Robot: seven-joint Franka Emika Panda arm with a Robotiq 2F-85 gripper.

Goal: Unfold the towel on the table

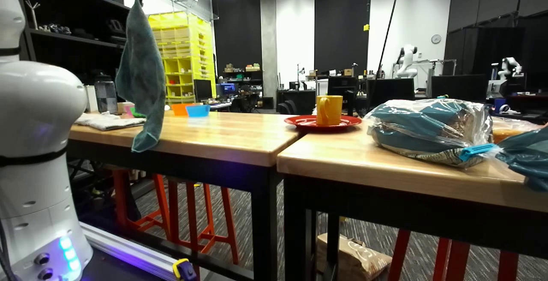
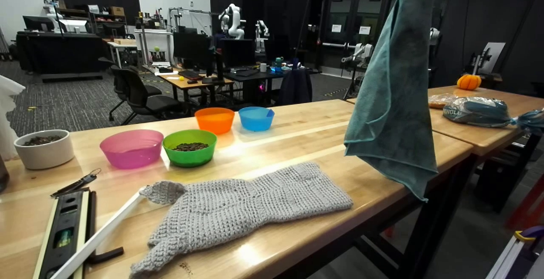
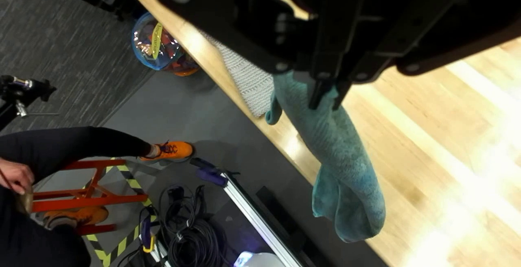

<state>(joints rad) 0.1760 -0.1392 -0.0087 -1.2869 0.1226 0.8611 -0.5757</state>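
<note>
A: Where is the towel [image 2: 391,87] being held?

B: It is being held at the robot-side edge of the table [image 2: 297,143], between a grey knitted piece [image 2: 255,202] and the corner beside the second table [image 1: 325,148]. Its lowest tip is being seen past that edge in both exterior views.

A: And how is it being gripped?

B: Its upper end is being pinched by the gripper [image 3: 325,102]; in the wrist view the fingers [image 3: 318,94] are being shown nearly together, with only the towel being squeezed between them.

A: And below the grip?

B: The rest is being hung downward in long folds; whether the table is being touched is not being made clear by any view.

A: What is being shown by the far edge?

B: An orange bowl [image 2: 214,122] and a blue bowl [image 2: 256,121] are being seen just beside each other; a pink bowl [image 2: 129,155] and a green bowl [image 2: 189,159] are being shown farther in.
</note>
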